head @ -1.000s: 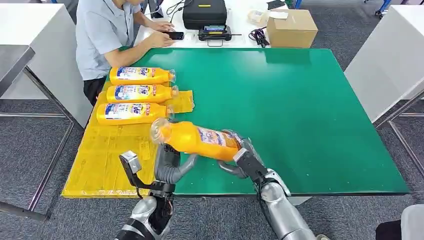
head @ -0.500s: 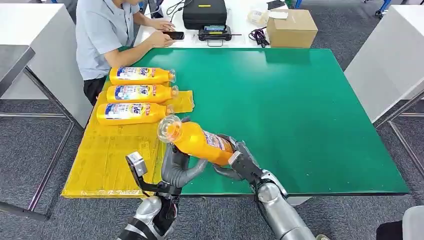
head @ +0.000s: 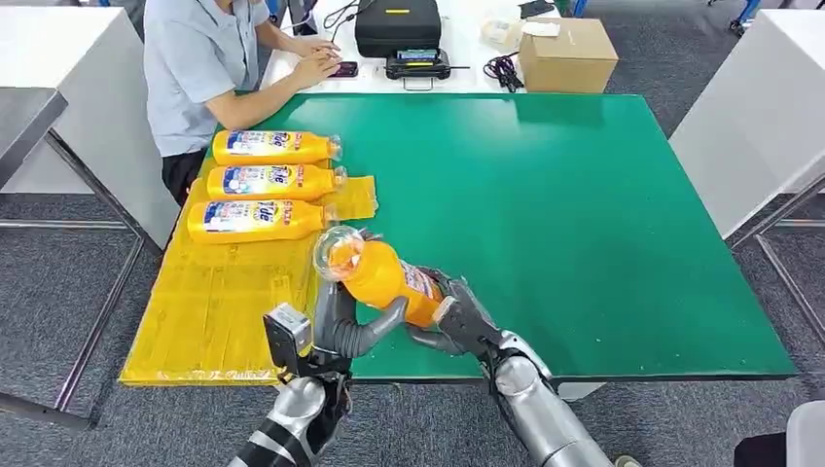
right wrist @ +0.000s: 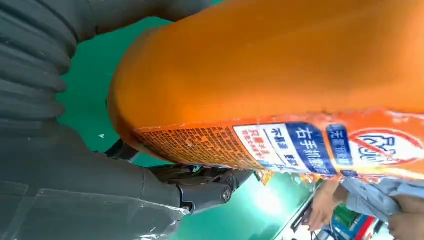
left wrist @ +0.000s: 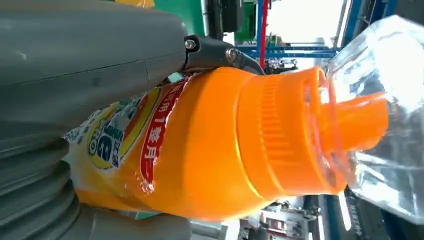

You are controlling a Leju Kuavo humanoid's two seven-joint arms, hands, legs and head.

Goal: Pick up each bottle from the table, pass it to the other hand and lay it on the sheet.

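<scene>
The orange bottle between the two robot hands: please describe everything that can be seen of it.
The orange bottle looks like glossy plastic, with a ribbed orange collar, a spout under a clear cap and a printed label. It is off the green table, tilted, with the cap end raised toward the yellow sheet. The right hand holds its base end; the left hand wraps its body near the neck. Nothing else touches it.

Orange bottle (left wrist: 210,150) in left robot hand (left wrist: 75,100)

A seated person (head: 195,68), black case (head: 397,24) and cardboard box (head: 568,53) beyond the table.
</scene>
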